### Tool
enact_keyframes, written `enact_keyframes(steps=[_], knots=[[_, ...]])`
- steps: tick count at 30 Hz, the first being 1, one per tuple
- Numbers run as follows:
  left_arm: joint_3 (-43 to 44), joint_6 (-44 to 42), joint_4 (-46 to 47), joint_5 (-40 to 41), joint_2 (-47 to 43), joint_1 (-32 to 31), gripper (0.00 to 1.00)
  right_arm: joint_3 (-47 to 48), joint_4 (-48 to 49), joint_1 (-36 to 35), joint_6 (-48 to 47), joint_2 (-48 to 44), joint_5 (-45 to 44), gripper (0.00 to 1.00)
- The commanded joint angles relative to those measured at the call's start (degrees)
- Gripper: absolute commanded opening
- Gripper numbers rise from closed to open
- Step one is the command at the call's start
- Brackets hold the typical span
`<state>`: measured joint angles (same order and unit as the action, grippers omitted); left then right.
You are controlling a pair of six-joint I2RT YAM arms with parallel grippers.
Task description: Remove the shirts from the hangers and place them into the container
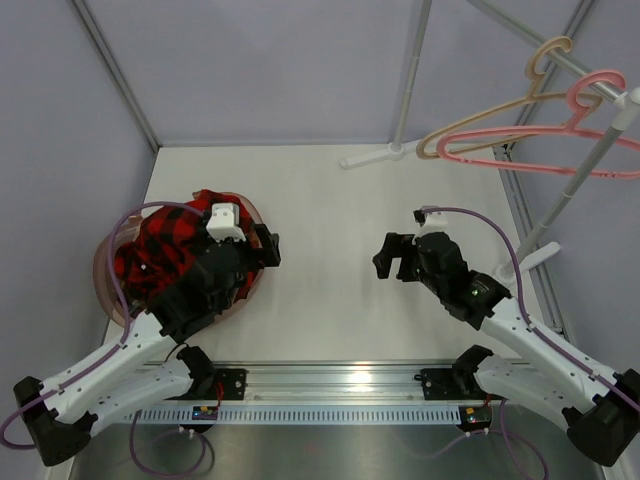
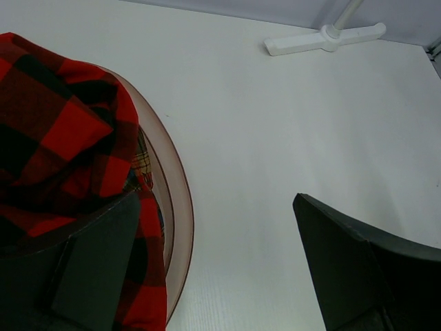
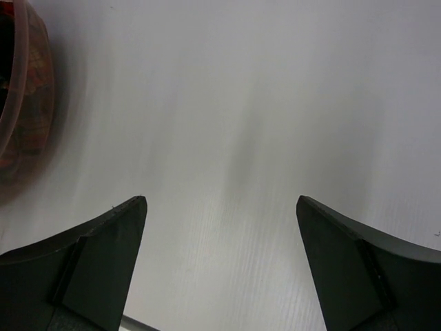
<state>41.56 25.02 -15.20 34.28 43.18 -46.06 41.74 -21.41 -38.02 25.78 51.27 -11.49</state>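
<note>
the red-and-black check shirt (image 1: 160, 255) lies heaped in the container (image 1: 104, 275), at about 9 o'clock on the bench (image 1: 330, 200). in the left wrist view a sliver of the multicolour plaid shirt (image 2: 142, 157) shows beneath it, against the container's wall. part of the red cloth spills over the rim toward 5 o'clock. the beige hanger (image 1: 480, 120) and the pink hanger (image 1: 580, 100) hang bare on the rack (image 1: 555, 210) at 2 o'clock, so the task looks as good as done.

the left gripper (image 1: 268, 250) hovers at the container's 3 o'clock edge, jaws wide and holding nothing. one finger sits right by the draped cloth, and i cannot tell whether it touches. the right gripper (image 1: 393, 258) is well apart over bare bench, also wide and empty.

the risk from here: if the left arm pulls away low, that finger could catch the overhanging fold and drag the shirt back out, or nudge the basin. the overhang might also slip off under its own weight.
</note>
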Motion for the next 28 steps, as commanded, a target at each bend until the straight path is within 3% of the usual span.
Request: enact_keyframes(steps=[1,5,10,16,20,28], knots=[[-0.78,-0.49,3.87,10.97,-0.38,-3.94,0.99,-3.58,6.02,-2.40,-0.81,-3.97,-10.48,1.00],[-3.76,-1.46,7.19,15.72,-1.86,-9.55,0.99,-7.10,7.43,-4.69,-2.74,-7.66,-12.86,1.00],[-11.13,-7.78,18.09,17.92,-6.00,-15.71,0.99,-10.18,6.65,-7.06,-3.19,-13.73,-12.51,0.99],[-14.49,-9.19,21.44,20.82,-5.39,-21.69,0.99,-10.45,3.75,-12.16,-0.47,-20.15,-16.98,0.99],[-16.16,-10.77,24.43,24.95,-4.25,-26.52,0.99,-10.27,3.83,-15.67,-0.55,-19.72,-20.41,0.99],[-15.90,-9.90,24.34,24.34,-2.13,-26.97,0.99,-10.54,4.88,-20.51,-1.08,-18.13,-24.20,1.00]])
